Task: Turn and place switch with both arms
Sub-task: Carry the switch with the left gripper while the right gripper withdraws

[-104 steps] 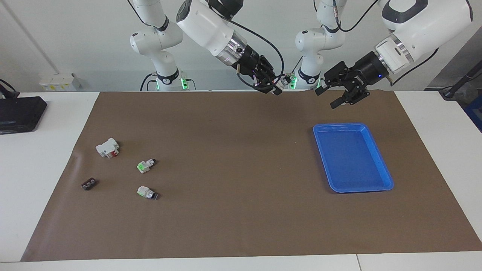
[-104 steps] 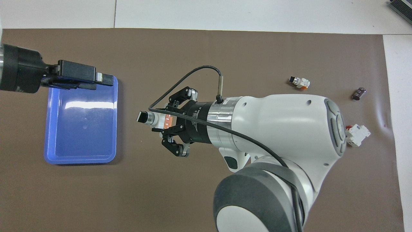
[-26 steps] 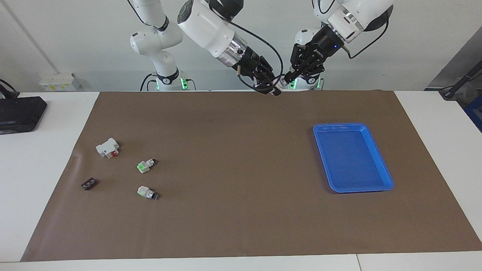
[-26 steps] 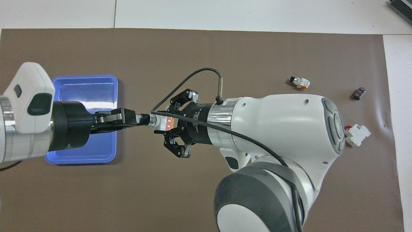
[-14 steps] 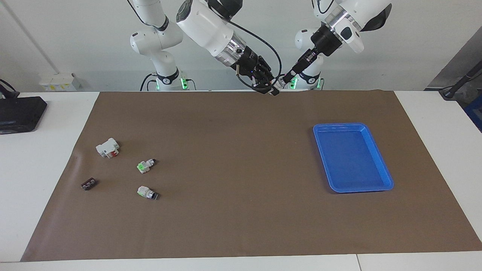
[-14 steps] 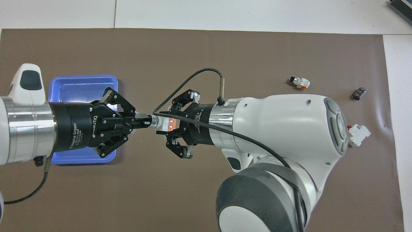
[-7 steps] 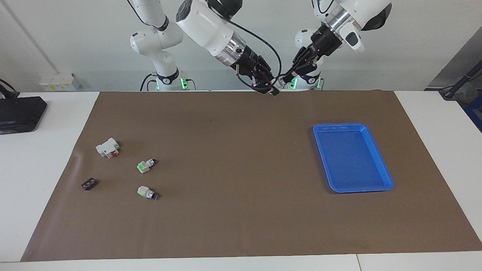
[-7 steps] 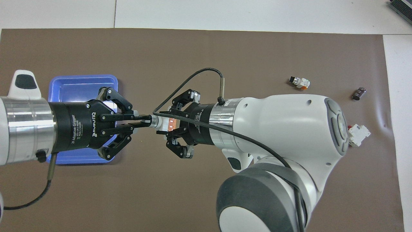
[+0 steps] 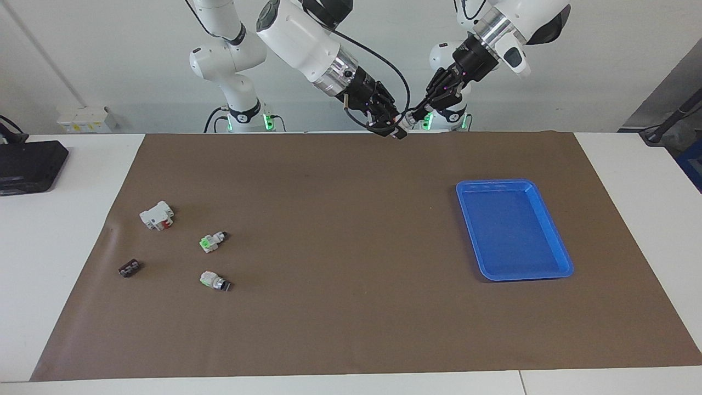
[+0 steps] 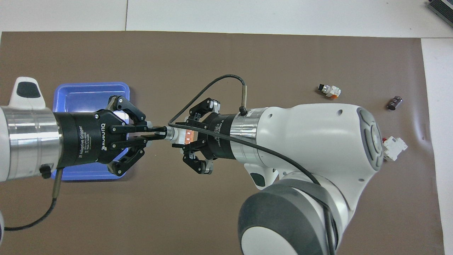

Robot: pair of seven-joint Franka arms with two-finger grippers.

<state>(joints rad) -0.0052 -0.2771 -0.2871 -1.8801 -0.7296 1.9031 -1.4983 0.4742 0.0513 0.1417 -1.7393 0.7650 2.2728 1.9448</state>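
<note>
- My left pincer (image 10: 155,134) hangs in the air beside the blue tray (image 10: 70,92), its fingers pressed together on the black cylindrical end of the switch (image 10: 174,135).
- The switch, with its orange part showing, is up off the surface, bridging my two pincers just beside the tray, toward the right arm's end of the surface.
- My right pincer (image 10: 184,138) is clamped on the switch's white-and-orange body, on the side away from the tray.
- Progress, as I judge it: the switch is lifted and gripped at both ends, so the turn or hand-over is under way; my right pincer has not let go, and placing is left, probably into the empty tray.
- Count: one tray; one held switch; well away from the tray, two small green-marked switches (image 9: 211,241), one white block with a red part (image 9: 157,215) and one small dark part (image 9: 129,268).
</note>
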